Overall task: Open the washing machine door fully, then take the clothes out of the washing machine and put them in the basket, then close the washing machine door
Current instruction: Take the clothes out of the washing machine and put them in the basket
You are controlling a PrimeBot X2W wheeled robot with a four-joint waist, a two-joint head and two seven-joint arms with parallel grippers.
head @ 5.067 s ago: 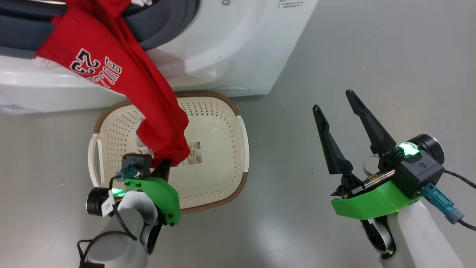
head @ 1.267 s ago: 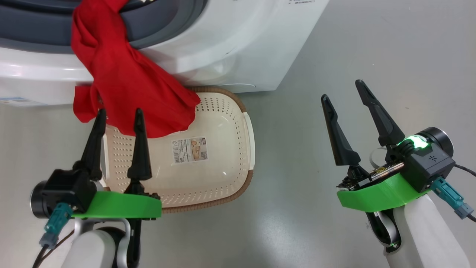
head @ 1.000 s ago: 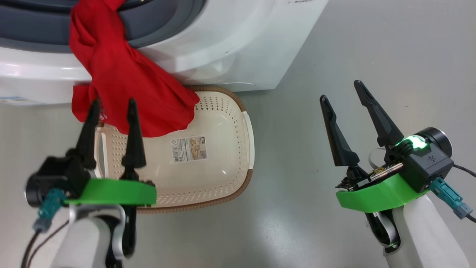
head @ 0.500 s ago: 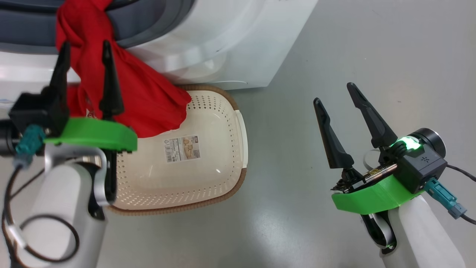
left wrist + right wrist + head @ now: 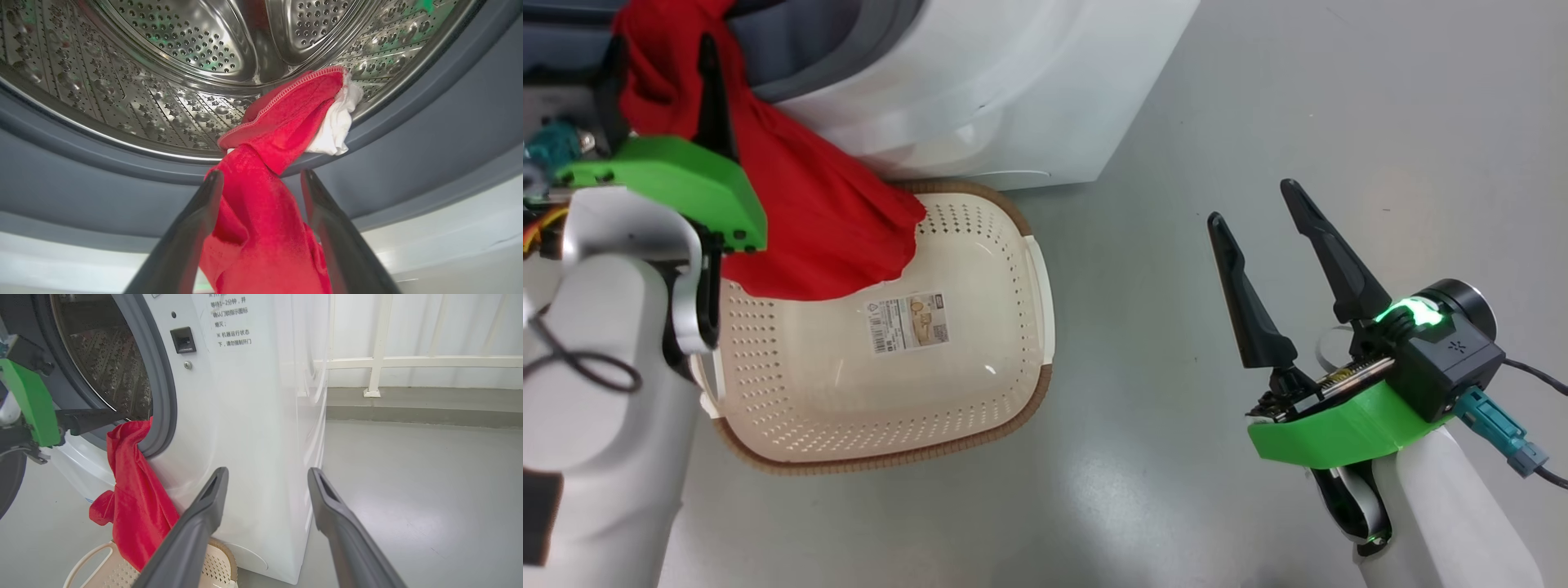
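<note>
Red clothes [image 5: 809, 204] hang out of the washing machine [image 5: 980, 73] over its grey rubber ring [image 5: 429, 122], and their lower end rests in the cream basket [image 5: 980, 343] on the floor below. The upper end, with white trim, still lies on the steel drum [image 5: 196, 41]. My left gripper [image 5: 658, 49] is up at the drum mouth, open, with one finger on each side of the hanging clothes [image 5: 261, 212]. My right gripper [image 5: 1252, 202] hangs open and holds nothing, out to the right over the floor. The washing machine door is open, and only its edge is in view.
The basket stands right against the machine's front, with a sticker [image 5: 907, 322] on its bottom. Grey floor [image 5: 1258, 98] stretches to the right. Beyond the machine's side runs a white railing [image 5: 408, 361] along the wall.
My left gripper has moved from over the basket up to the drum mouth, has opened, and now straddles the red clothes. The head camera has shifted. My right arm has stayed put.
</note>
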